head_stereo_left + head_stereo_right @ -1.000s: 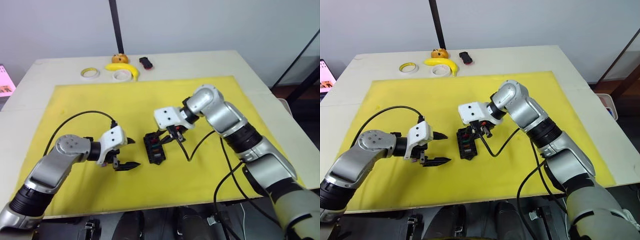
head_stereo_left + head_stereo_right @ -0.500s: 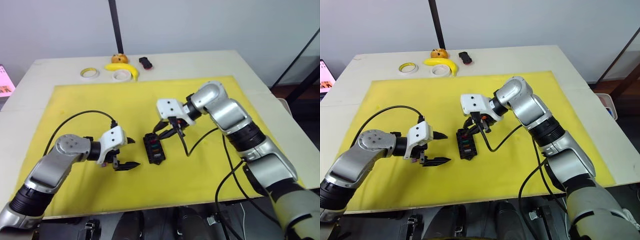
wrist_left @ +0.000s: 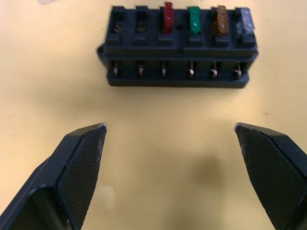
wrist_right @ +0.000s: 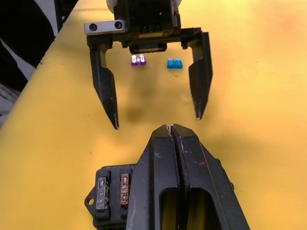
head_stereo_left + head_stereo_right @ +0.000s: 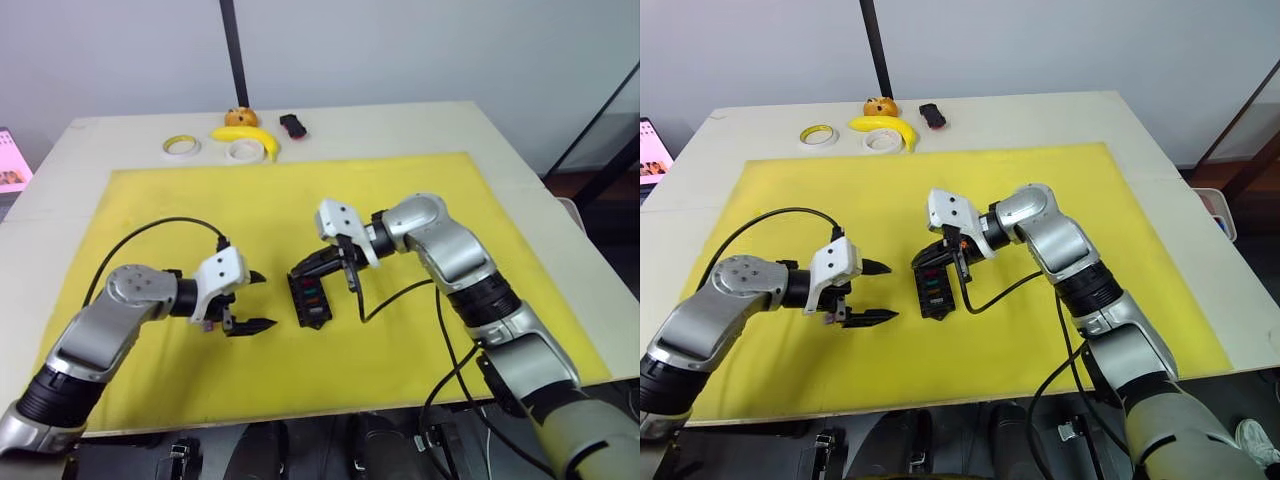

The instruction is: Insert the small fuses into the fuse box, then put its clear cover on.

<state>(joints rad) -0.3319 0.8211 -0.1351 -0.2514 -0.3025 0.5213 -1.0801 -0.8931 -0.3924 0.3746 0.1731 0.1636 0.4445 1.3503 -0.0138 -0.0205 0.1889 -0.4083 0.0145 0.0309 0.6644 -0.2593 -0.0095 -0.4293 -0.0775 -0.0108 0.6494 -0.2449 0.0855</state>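
Left wrist view, fuse box [image 3: 177, 48] lengthwise across spread left tool [image 3: 177, 167], right tool [image 4: 175, 143] pressed together.

arms: silver-grey rounded shells with black joint bands
wrists: white boxy housings behind each end effector
cables: one black cable looping from each wrist back along its arm
left end effector [image 5: 868, 292]: two black tapered fingers on a black bracket with screws
finger pads [image 3: 81, 163]: fine cross-hatched black texture
right end effector [image 5: 300, 269]: black fingers, faint pink smudges

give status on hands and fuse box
Left hand open, empty. Right hand shut over black plastic fuse box. Four fuses in; purple fuse, blue fuse loose on mat.
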